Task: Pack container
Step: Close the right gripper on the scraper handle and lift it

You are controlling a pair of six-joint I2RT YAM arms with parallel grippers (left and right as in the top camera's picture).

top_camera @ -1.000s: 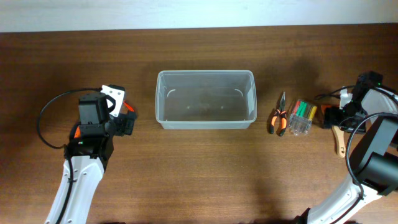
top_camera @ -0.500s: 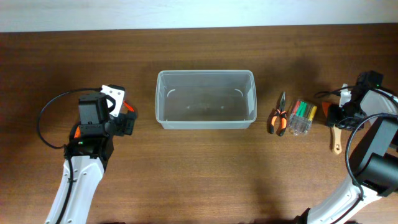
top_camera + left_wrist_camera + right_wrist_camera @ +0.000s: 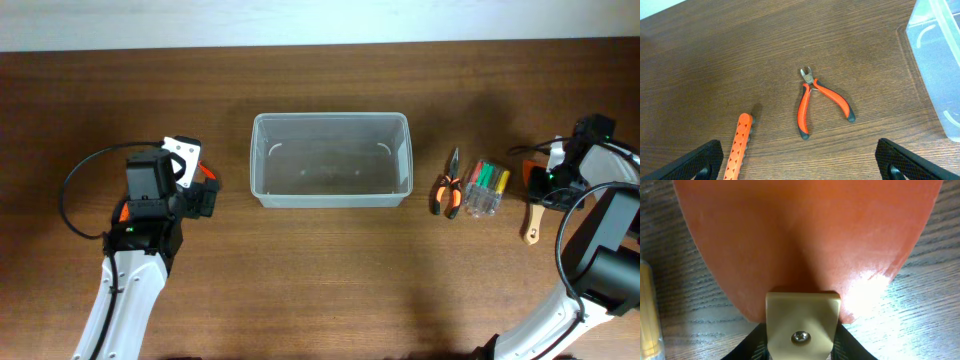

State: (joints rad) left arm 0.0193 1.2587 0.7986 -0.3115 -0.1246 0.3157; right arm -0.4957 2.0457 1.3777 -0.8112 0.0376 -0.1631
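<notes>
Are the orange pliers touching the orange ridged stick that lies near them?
Apart. The left wrist view shows it: a wide strip of bare table lies between the pliers and the stick.

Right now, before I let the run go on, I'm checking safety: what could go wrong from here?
1. The right gripper sits at the middle of the wooden-handled tool. The handle sticks out and may swing or slip if lifted.
2. The way to the tub crosses the pliers and the clear case. A low carry could knock them.
</notes>
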